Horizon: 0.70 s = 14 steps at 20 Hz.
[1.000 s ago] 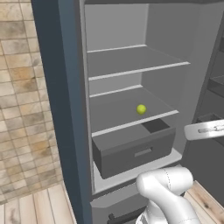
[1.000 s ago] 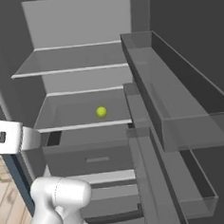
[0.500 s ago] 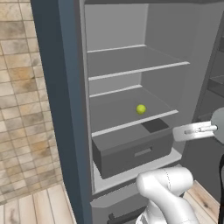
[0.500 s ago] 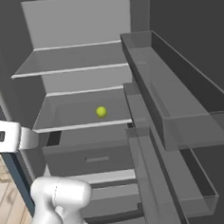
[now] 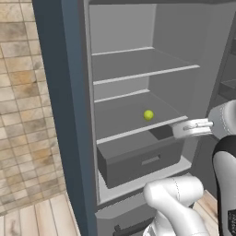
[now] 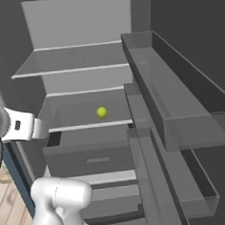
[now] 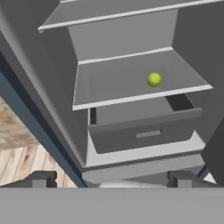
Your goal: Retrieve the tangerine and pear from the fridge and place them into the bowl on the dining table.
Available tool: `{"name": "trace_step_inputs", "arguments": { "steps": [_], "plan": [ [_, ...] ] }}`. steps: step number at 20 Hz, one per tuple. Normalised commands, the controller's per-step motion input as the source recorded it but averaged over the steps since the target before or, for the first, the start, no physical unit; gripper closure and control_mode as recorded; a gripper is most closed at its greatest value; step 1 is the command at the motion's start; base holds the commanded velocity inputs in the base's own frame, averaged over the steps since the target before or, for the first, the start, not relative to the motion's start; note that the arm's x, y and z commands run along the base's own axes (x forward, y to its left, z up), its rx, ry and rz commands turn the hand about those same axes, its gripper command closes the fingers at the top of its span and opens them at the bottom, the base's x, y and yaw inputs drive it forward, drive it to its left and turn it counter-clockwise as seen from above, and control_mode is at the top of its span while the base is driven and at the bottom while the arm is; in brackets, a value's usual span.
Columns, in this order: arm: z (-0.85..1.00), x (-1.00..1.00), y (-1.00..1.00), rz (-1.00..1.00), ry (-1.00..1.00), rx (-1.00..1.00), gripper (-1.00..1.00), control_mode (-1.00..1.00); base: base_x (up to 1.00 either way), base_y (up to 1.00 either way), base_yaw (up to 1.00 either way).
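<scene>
Fridge (image 7: 57, 87) open, door swung aside. Hand (image 7: 111, 179) outside compartment, low and in front, fingertips (image 7: 41, 178) spread wide, nothing between them. Drawer (image 7: 144, 133) directly ahead of hand, slightly pulled out. Pear (image 7: 154, 79) on shelf above drawer, ahead of hand, up and to right, well apart. Round fruit, no long axis to align with. Judgement: next move needs reach forward, upward, rightward over shelf edge.

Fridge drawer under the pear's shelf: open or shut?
Partly open. The drawer front stands forward of the shelf edge that carries the pear, with a dark gap showing behind it.
</scene>
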Motion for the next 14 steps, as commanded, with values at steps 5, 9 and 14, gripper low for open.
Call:
{"name": "trace_step_inputs", "arguments": {
  "steps": [5,9,14],
  "plan": [
    [-0.01,0.21,-0.15,0.00,0.00,0.00,-1.00,-1.00,0.00,0.00,0.00],
    [-0.12,0.09,-0.21,-0.06,0.00,0.00,-1.00,-1.00,0.00,0.00,0.00],
    [-0.22,0.23,-0.11,-0.10,0.00,-0.01,-1.00,-1.00,0.00,0.00,0.00]
  ]
}}
